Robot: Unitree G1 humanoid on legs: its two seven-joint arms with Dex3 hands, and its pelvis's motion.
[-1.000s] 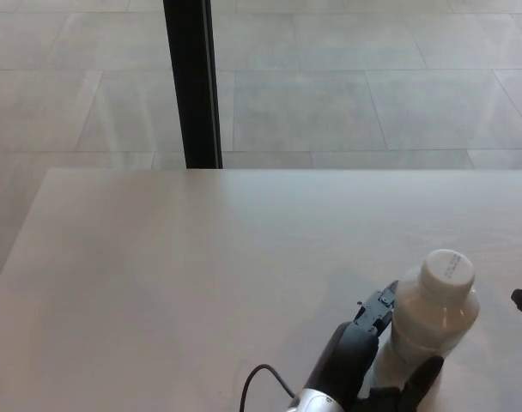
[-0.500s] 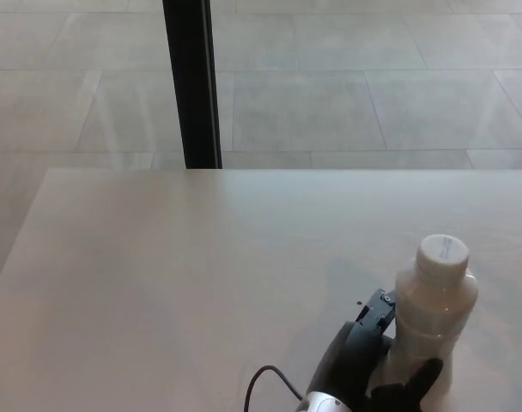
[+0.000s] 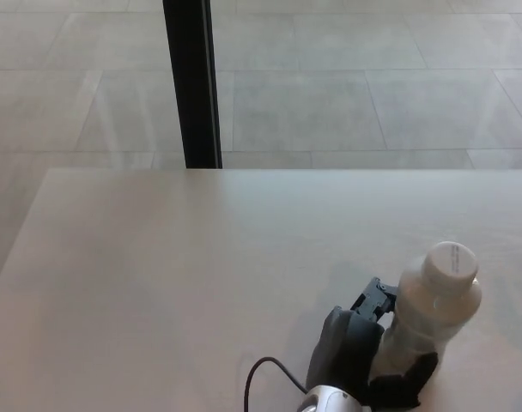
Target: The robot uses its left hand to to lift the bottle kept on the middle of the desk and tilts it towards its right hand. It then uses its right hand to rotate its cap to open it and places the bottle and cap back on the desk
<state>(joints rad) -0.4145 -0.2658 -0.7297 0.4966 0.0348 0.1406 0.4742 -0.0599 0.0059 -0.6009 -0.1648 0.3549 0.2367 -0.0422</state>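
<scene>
1. The bottle (image 3: 433, 322) was found near the lower right of the desk (image 3: 158, 275), held in the left hand (image 3: 368, 360). A dark finger wrapped across the front of its lower body, and the rest of the hand pressed against its left side.

2. The hand was closed on the bottle; its grip sat low on the body, leaving the shoulder and the white cap (image 3: 450, 264) exposed above.

3. Governing relation: the bottle's long axis ran from the hand up and to the picture's right, so the cap end leaned away from the left hand and toward the side from which the right hand would enter.

4. The right hand was not in view. The left hand was therefore the only hand at the bottle, and the cap stood untouched and, by appearance, still seated on the neck.

5. Whether the base rested on the desk or was lifted clear could not be determined, as the fingers covered it.

6. Against the frame half a second earlier, the bottle was tilted further to the right and the cap sat further right. One second earlier, a dark fingertip showed at the right edge of the picture; it was absent at inspection.

7. Judgement: the lift-and-tilt step appeared under way, with uncapping yet to begin.
</scene>
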